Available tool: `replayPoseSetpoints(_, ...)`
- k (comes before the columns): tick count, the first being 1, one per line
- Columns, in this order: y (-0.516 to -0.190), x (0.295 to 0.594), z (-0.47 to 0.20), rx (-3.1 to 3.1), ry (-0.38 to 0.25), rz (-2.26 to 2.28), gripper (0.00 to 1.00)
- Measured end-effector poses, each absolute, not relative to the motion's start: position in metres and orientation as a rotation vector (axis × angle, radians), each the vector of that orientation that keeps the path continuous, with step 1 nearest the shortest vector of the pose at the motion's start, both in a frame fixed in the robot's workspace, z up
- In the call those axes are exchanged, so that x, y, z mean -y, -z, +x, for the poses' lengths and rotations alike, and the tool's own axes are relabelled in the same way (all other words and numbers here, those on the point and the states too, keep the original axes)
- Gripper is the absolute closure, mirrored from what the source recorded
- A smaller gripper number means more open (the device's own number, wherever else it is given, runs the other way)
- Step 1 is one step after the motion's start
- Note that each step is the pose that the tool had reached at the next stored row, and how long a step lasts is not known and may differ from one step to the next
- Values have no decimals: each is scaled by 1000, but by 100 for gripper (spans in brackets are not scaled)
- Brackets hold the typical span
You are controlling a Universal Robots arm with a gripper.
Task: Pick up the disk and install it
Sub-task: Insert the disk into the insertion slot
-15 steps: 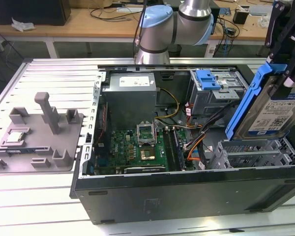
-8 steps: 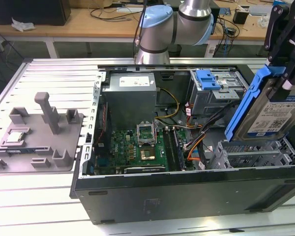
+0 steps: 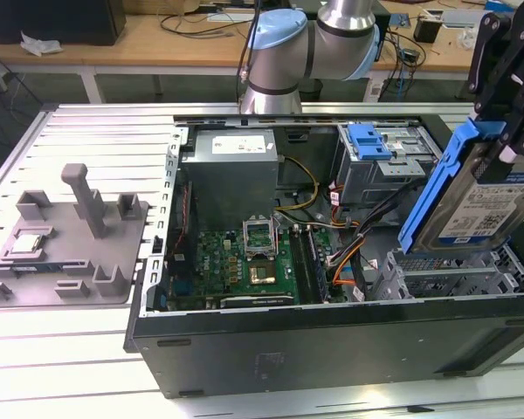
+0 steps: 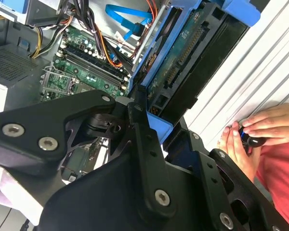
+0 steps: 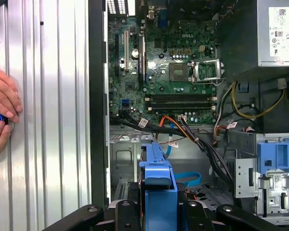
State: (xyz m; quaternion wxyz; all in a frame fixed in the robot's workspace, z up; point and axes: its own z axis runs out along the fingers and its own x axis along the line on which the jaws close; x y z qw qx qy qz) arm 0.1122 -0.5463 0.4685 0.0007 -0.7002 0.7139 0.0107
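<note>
Disk (image 3: 476, 209) hangs tilted at the exterior view's right, low end near the drive cage (image 3: 445, 279) of the open PC case (image 3: 332, 336); claw (image 3: 504, 140) pinches its upper end; exterior view gives the label side, second wrist view the green circuit side; first wrist view has its blue bracket (image 5: 156, 192) edge-on btwn the black fingers, motherboard (image 5: 178, 62) beyond, plus a person's hand (image 5: 2, 98) on the ribbed surface (image 5: 53, 120) beside the case; grey fixture (image 3: 70, 240) at exterior view's left.
</note>
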Motion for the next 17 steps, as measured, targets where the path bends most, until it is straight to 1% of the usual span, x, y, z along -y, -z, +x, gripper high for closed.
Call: replayPoseSetpoints(17, -460, 547, 113, -2241, -34, -2200, 63)
